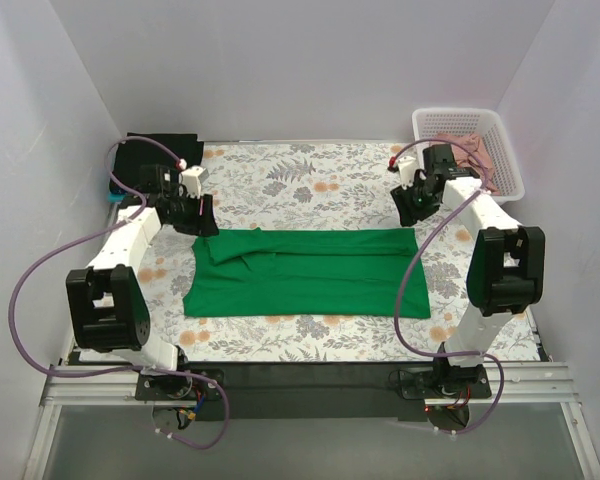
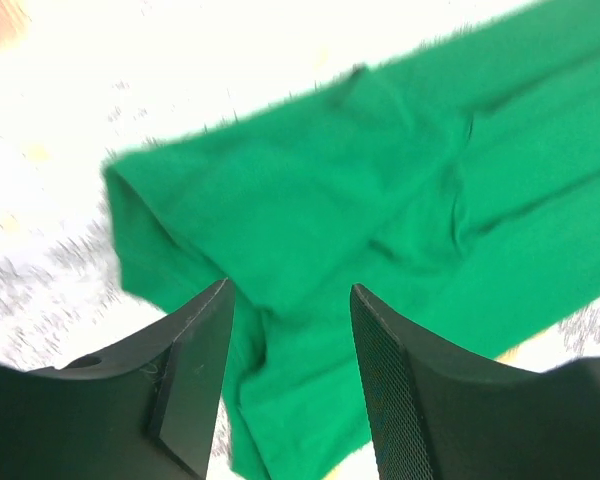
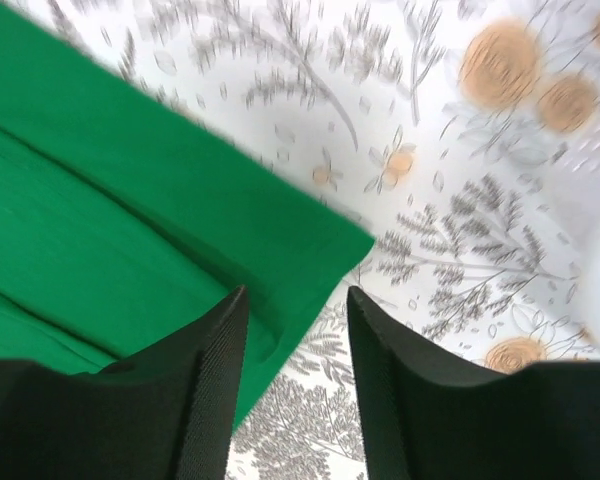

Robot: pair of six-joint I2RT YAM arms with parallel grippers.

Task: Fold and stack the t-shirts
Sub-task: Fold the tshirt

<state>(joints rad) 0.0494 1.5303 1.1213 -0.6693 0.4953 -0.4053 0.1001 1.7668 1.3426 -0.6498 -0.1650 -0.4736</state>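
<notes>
We note t-shirt (image 1: 310, 272) flat mid-table (image 1: 280, 180), long side left to right. Left gripper (image 1: 204, 218) over its far left corner, right gripper (image 1: 408, 208) over far right. Basket (image 1: 510, 160) at far right table corner, shirt (image 1: 480, 150) in it. Shirt pile (image 1: 160, 150) far left.

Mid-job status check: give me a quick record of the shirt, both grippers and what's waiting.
shirt: plain bright green cotton t-shirt, folded into a long band, flat on the floral tablecloth
left gripper: open, over the shirt's far left corner
right gripper: open, over its far right corner
waiting: pink garment in white plastic lattice basket, far right
far left: black folded fabric
</notes>
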